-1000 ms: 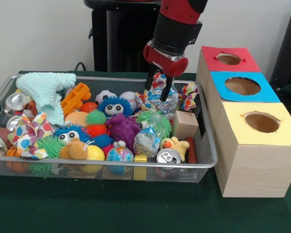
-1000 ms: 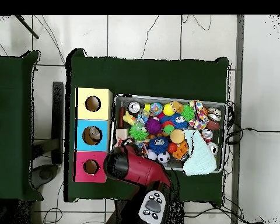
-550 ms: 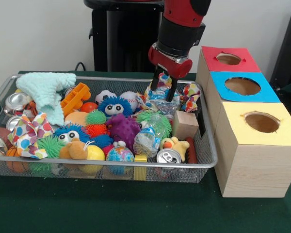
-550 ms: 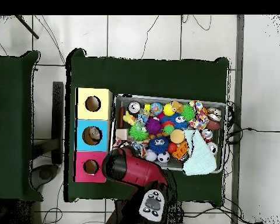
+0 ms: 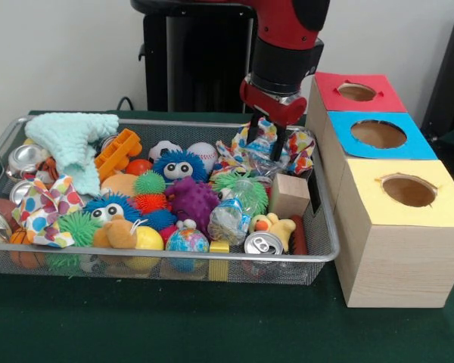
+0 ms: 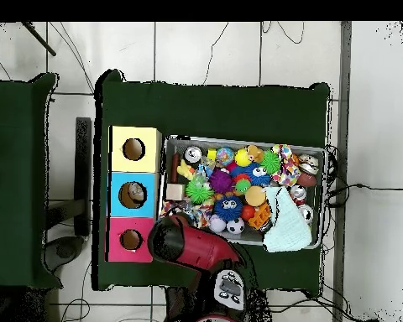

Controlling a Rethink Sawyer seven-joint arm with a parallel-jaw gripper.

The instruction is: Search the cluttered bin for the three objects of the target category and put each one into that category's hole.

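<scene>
In the front view my gripper (image 5: 265,139) hangs over the far right corner of the wire bin (image 5: 174,258), close to the red box (image 5: 357,92). Its fingers are open around a crumpled item with coloured spots (image 5: 262,153), shiny like plastic; I cannot tell the material. The item lies in the clutter. A row of boxes stands beside the bin: the red one, a blue box (image 5: 378,134) and a yellow box (image 5: 408,190), each with a round hole. From overhead the red arm (image 6: 185,240) covers the gripper and the bin's corner (image 6: 173,142).
The bin holds a teal cloth (image 5: 74,140), a wooden block (image 5: 290,193), a drinks can (image 5: 263,243), a crushed clear bottle (image 5: 230,217), a purple spiky ball (image 5: 191,200), fuzzy blue toys (image 5: 178,168) and spotted cloth (image 5: 41,209). The boxes rise above the bin's rim.
My gripper has sunk a little and shifted toward the boxes, nudging the crumpled spotted item. Nothing else in the bin moved.
</scene>
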